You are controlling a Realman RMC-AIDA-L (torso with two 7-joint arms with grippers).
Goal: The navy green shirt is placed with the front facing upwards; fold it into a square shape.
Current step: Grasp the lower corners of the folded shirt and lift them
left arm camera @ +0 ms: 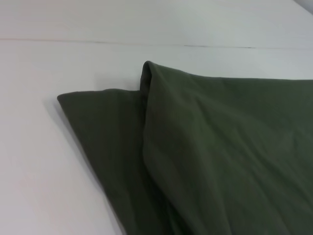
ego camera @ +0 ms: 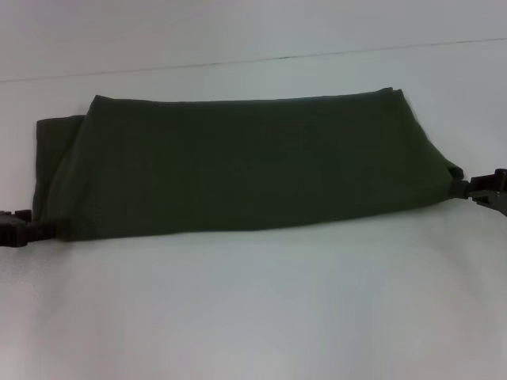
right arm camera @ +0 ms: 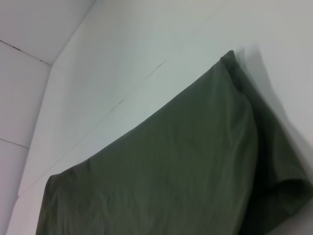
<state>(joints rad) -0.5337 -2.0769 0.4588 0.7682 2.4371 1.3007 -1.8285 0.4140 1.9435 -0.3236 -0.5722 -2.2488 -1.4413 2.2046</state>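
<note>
Fingers, left: the left gripper [ego camera: 32, 231] sits at the near left corner of the shirt [ego camera: 238, 162], its dark fingers [ego camera: 17, 237] open at the hem there — the cloth runs straight into them.
Fingers, right: the right gripper [ego camera: 466, 188] is at the near right corner, its tips pinched together on a small bunched point of fabric.
Shirt: dark olive green, lying on the white table [ego camera: 253, 309] as one long band folded over on itself, plain side up, no print showing.
Position: it spans nearly the full width of the head view, stretched between the two grippers, its far edge close to a thin seam [ego camera: 317, 55] in the table surface.
Left end: the left wrist view shows the shirt [left arm camera: 220, 156] with an upper layer lying over a lower layer that sticks out beyond it as a flat flap on the table [left arm camera: 49, 186].
Right end: the right wrist view shows the shirt [right arm camera: 161, 176] with its end rolled under into a soft fold — probably a tucked sleeve, though I cannot be sure.
Surface: the top layer is mostly smooth, with faint creases.
</note>
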